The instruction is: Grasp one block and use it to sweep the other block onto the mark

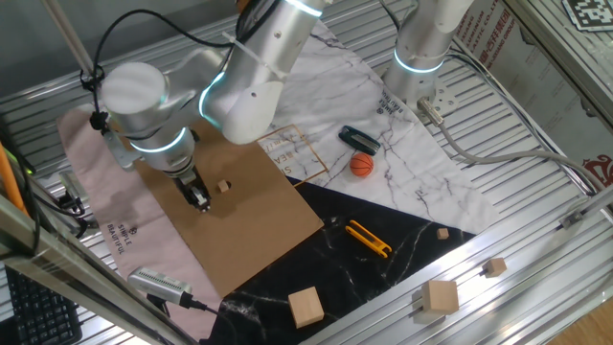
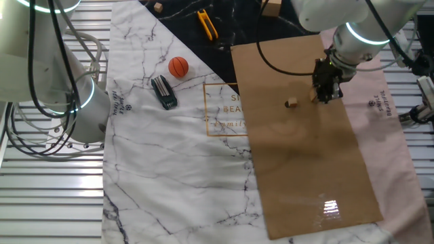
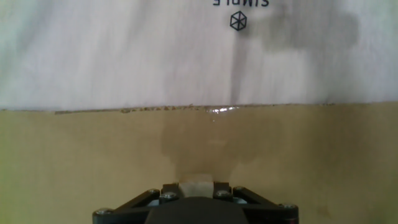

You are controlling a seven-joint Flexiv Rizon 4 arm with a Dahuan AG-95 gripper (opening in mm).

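My gripper (image 1: 198, 199) stands low over the brown cardboard (image 1: 263, 225), fingers pointing down; it also shows in the other fixed view (image 2: 324, 95). In the hand view a tiny tan block (image 3: 196, 186) sits between the two fingers, and the jaws are shut on it. The other tiny tan block (image 1: 224, 186) lies on the cardboard a short way from the gripper, apart from it; it also shows in the other fixed view (image 2: 291, 102). I can see the black mark right beside that loose block in both fixed views.
An orange ball (image 1: 360, 165) and a black object (image 1: 359, 139) lie on the marbled cloth beyond the cardboard. A yellow tool (image 1: 369, 238) and larger pale cubes (image 1: 306, 307) (image 1: 441, 297) lie on the dark cloth. A pink cloth (image 3: 124, 56) borders the cardboard edge.
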